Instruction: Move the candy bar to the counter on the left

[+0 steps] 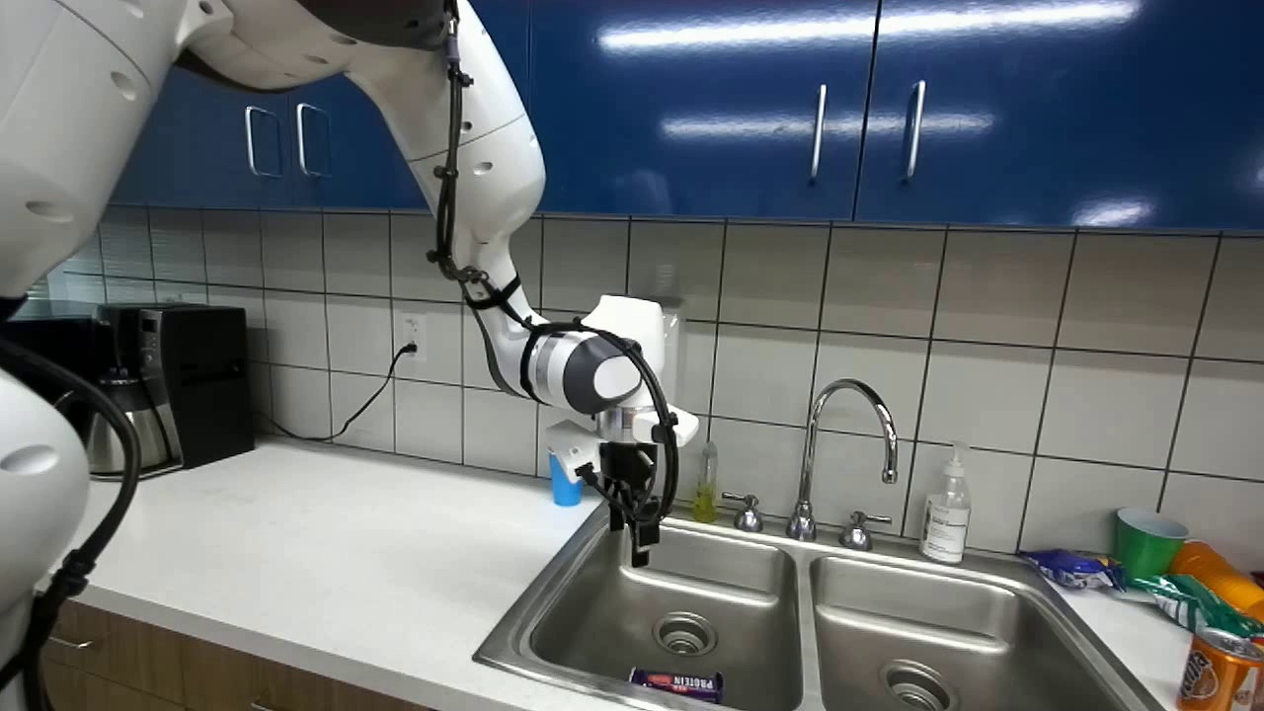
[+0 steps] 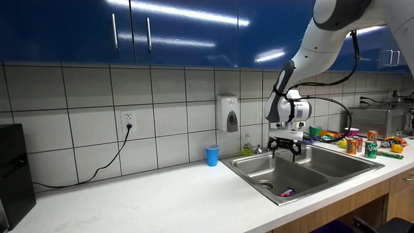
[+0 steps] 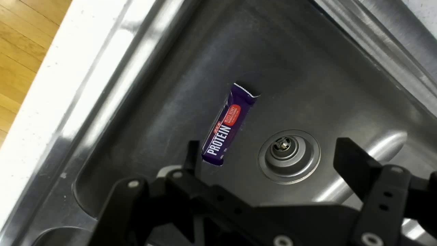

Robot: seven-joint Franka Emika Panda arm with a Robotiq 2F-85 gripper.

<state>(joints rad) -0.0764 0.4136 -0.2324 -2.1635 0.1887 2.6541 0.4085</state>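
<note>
The candy bar [image 3: 227, 126], in a dark purple wrapper with red marks and the word PROTEIN, lies flat on the floor of a sink basin beside the drain. It shows in both exterior views [image 1: 677, 684] [image 2: 287, 192] near the basin's front wall. My gripper [image 3: 268, 147] is open and empty, fingers wide apart. In both exterior views the gripper [image 1: 630, 538] [image 2: 283, 158] hangs pointing down over the sink, above and behind the bar, not touching it. The white counter [image 1: 296, 553] [image 2: 145, 200] stretches beside the sink, and a strip of it shows in the wrist view [image 3: 65, 92].
The steel double sink [image 2: 249, 181] has raised rims, a divider [image 1: 805, 632] and a tall faucet [image 1: 810, 454]. A blue cup [image 2: 212, 156] and a soap bottle [image 2: 247, 145] stand at the back. Cans [image 2: 371, 149] and packets crowd the far side. A black coffee machine [image 1: 197, 380] stands on the counter.
</note>
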